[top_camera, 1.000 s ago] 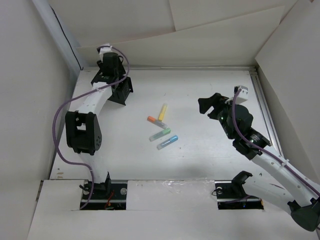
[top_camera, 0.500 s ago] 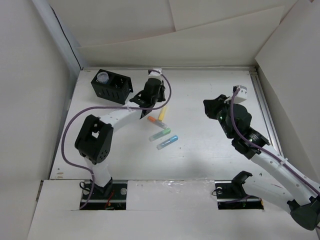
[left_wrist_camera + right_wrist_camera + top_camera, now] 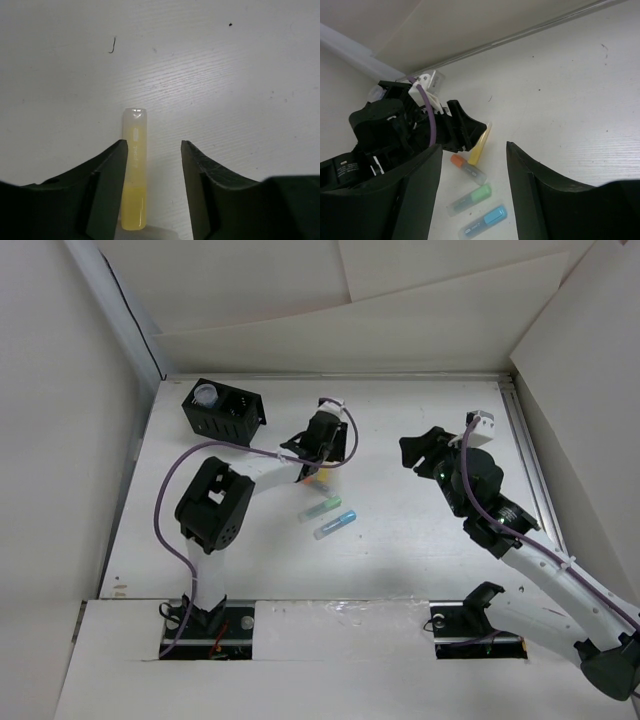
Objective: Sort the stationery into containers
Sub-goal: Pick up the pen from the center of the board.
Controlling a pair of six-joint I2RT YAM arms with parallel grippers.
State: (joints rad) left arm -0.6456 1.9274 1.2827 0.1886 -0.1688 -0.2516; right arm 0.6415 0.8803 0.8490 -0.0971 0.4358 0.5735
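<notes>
No marking can be read in any view.

- Yellow highlighter [image 3: 135, 170]: small print runs along the clear barrel, too blurred to read.
- Blue highlighter [image 3: 484, 221]: faint mark on the barrel, illegible.
- Left arm housing [image 3: 350, 165]: small white lettering, too small to read.

The top external camera hangs above and behind the arm bases [image 3: 210, 625], facing down and forward, far enough off to take in the whole table [image 3: 400, 540]. The left wrist camera looks almost straight down from very close, past the left gripper [image 3: 153, 147] at the yellow highlighter [image 3: 135, 170] (little beyond it but bare tabletop). The right wrist camera sits farther back and faces obliquely across the table, past the right gripper [image 3: 473, 150] towards the left arm [image 3: 375, 130]. Both wrist views share the yellow highlighter. The top and right wrist views share the green highlighter [image 3: 480, 193] and blue highlighter [image 3: 495, 215].
</notes>
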